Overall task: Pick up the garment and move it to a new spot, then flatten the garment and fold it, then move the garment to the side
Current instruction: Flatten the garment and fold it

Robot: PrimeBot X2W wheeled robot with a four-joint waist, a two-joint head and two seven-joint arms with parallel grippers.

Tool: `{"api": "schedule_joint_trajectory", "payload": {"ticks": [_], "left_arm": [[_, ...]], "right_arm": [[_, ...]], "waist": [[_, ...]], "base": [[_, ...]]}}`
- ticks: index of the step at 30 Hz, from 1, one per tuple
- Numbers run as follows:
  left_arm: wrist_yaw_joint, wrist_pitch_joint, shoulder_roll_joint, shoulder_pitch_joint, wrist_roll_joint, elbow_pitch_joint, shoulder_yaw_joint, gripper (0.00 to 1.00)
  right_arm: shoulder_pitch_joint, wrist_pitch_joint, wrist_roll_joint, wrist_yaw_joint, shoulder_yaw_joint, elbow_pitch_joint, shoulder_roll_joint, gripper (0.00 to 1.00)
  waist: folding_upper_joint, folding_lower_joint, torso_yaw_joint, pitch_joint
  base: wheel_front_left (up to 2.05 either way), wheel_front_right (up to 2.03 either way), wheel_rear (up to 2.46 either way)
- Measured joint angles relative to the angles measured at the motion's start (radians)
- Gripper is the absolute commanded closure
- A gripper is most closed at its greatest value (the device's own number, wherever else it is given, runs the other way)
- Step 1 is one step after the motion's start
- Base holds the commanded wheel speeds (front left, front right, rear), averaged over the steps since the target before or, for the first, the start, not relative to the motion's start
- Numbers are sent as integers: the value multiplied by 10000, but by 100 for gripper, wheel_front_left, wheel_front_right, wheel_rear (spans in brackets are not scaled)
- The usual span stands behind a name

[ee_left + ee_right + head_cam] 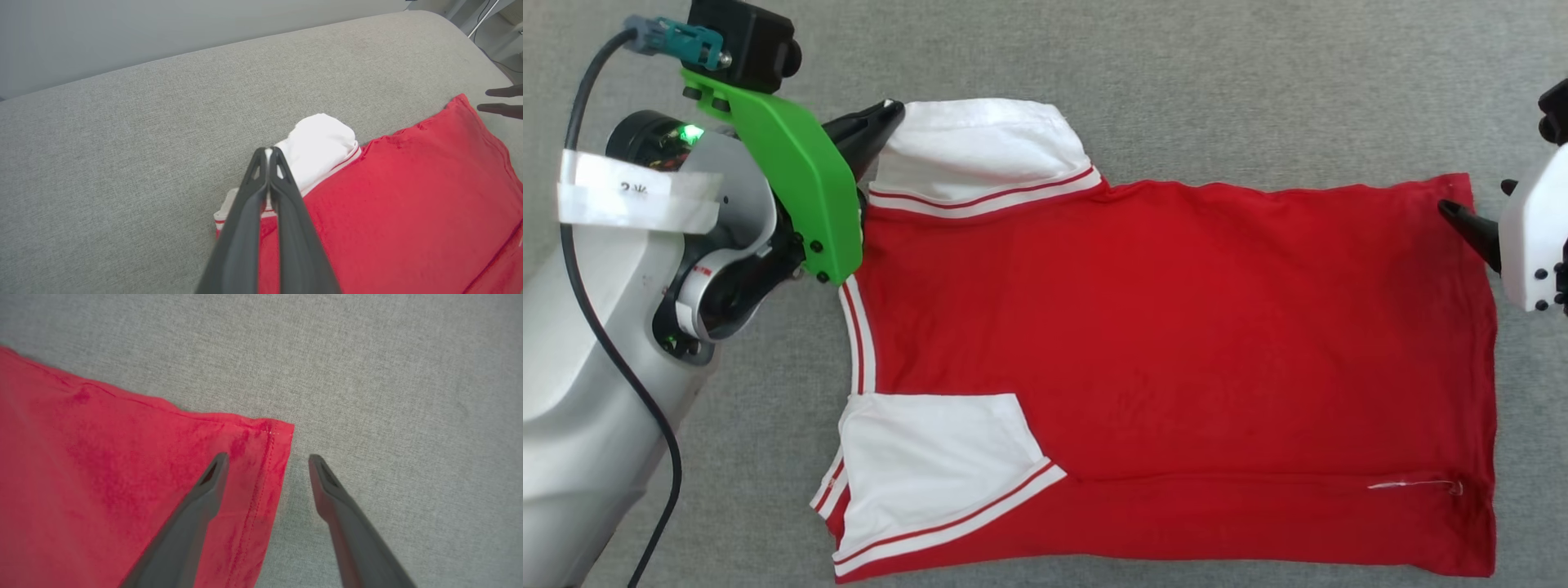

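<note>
The garment (1176, 327), a red T-shirt with white sleeves and striped trim, lies spread flat on the grey fabric surface (1258, 82), collar to the left and hem to the right. My left gripper (890, 108) (268, 150) is shut on the edge of the far white sleeve (980, 147) (318, 143). My right gripper (1478, 200) (265, 457) stands open over the far hem corner (278, 433). One finger lies above the red cloth (102, 477) and the other above bare grey surface. The near white sleeve (931, 465) is folded inward over the body.
A black cable (580, 245) runs along my left arm. The grey surface (122, 143) stretches beyond the shirt to a rounded far edge with a pale wall behind. A white thread (1413, 486) lies near the hem.
</note>
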Motion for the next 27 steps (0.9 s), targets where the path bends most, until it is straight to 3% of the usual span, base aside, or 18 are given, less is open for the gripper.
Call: {"api": "schedule_joint_trajectory", "payload": {"ticks": [16, 17, 18, 20, 27], "left_arm": [[169, -61, 73, 231, 104, -882, -132, 100], [169, -102, 73, 244, 104, -848, -138, 100], [169, -109, 71, 254, 104, -805, -151, 100], [167, -159, 71, 276, 104, -734, -163, 100], [165, -378, 38, 466, 104, -380, -161, 100]], "right_arm": [[-650, -10, 182, -15, 1266, 968, -614, 0], [-650, 17, 244, -19, 1333, 997, -658, 4], [-649, 54, 305, -36, 1396, 1022, -679, 58], [-649, 63, 370, -59, 1523, 1047, -719, 100], [-610, -765, 669, -44, 1574, 1432, -525, 100]], "waist": [[0, 0, 631, 628], [-1, 0, 660, 636], [0, 0, 683, 631], [0, 0, 707, 594], [0, 0, 717, 337]], "base": [[0, 0, 0], [0, 0, 0], [0, 0, 0], [0, 0, 0], [0, 0, 0]]}}
